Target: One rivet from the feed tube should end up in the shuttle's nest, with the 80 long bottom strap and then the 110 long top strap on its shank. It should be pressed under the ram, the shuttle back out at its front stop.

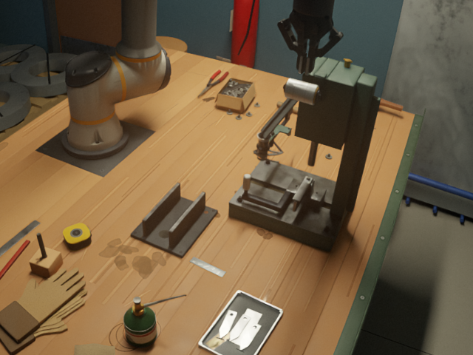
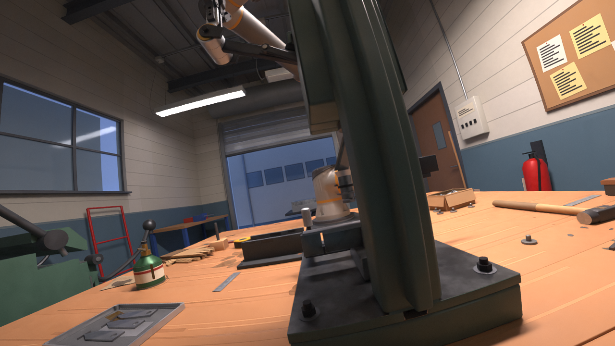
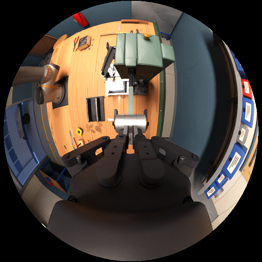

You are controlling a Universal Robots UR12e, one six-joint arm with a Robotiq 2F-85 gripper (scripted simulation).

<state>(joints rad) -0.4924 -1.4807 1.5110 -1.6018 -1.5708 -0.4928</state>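
Observation:
On the right half of the bench stands the green press (image 1: 336, 111) on its dark base. The shuttle (image 1: 267, 193) sits on the base in front of the ram (image 1: 312, 153), with an upright knob (image 1: 247, 182) at its front corner. The feed tube (image 1: 273, 124) slopes down to a point above the shuttle. I cannot tell whether a rivet or straps lie in the nest. A silver handle roller (image 1: 302, 91) (image 3: 130, 121) sticks out from the press head. My gripper (image 1: 304, 68) (image 3: 129, 136) hangs just above that roller, shut and empty.
The press head and column (image 2: 365, 150) rise close under the gripper. A strap rack with two rails (image 1: 175, 219) lies left of the press. A loose metal strip (image 1: 208, 266) lies on the bench in front of it. A tray of metal blanks (image 1: 241, 325) sits near the front edge.

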